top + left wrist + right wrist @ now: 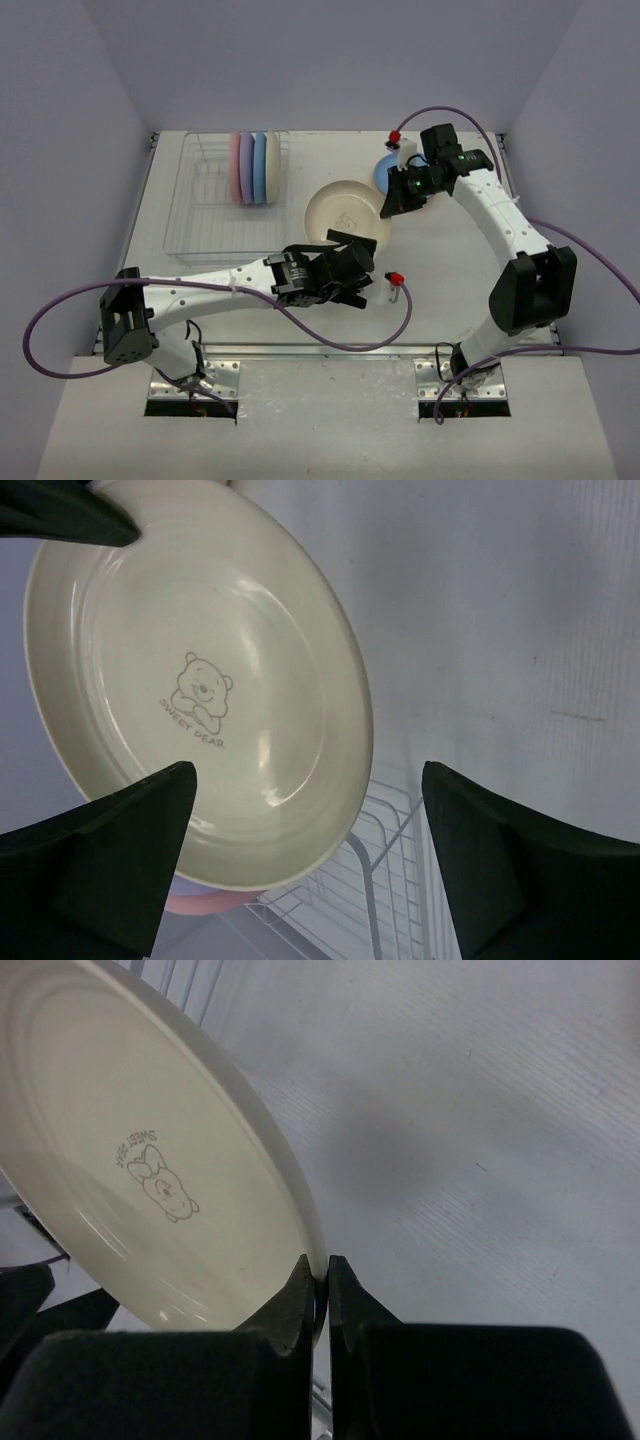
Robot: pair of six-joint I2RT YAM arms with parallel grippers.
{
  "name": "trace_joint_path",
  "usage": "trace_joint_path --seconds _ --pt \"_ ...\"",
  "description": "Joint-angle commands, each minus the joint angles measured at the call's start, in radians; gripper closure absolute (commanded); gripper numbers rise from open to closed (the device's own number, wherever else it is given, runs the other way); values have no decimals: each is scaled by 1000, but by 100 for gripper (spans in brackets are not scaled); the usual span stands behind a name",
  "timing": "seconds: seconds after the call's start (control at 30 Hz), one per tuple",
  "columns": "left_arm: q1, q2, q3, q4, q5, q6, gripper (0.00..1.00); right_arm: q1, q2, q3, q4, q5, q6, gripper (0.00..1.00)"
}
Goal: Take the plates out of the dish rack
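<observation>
Right gripper [318,1265]: clamped tight on the rim of a round cream ceramic plate [120,1140] with a bear print, at the plate's 2 o'clock in the overhead view.
Left gripper [310,780]: jaws spread wide at that plate's 6 o'clock.
Rack: see-through silvery wire dish rack [205,225] at the table's 10 o'clock. A pink plate [236,168], a lavender plate [248,168] and a blue plate [264,168] stand on edge at its 12 o'clock end.
Surface: white matte table [450,285]. A light blue flat plate [384,172] lies at 1 o'clock, partly hidden.
Room: pale lavender-grey walls [330,60].

The cream plate [120,630] is showing a small bear drawing [203,688] with "SWEET BEAR" printed beneath it
</observation>
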Motion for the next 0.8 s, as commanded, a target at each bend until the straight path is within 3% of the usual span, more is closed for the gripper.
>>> trace_joint_path --seconds 0.0,0.1,0.33,0.5,0.6,0.77 --pt "39 -55 40 77 -50 -71 0 -18 -30 32 29 38 -9 100" --pt "132 -79 142 76 5 -154 0 -89 -7 68 29 48 -5 100" --pt "492 -118 364 48 113 -481 0 -267 132 234 32 44 20 100" --pt "787 -93 482 -55 329 -729 0 -292 263 389 32 77 26 100" --pt "933 -78 491 -83 463 -868 0 -294 362 501 29 96 32 100" --pt "1127 -63 443 -87 651 -961 0 -307 483 619 29 140 25 100"
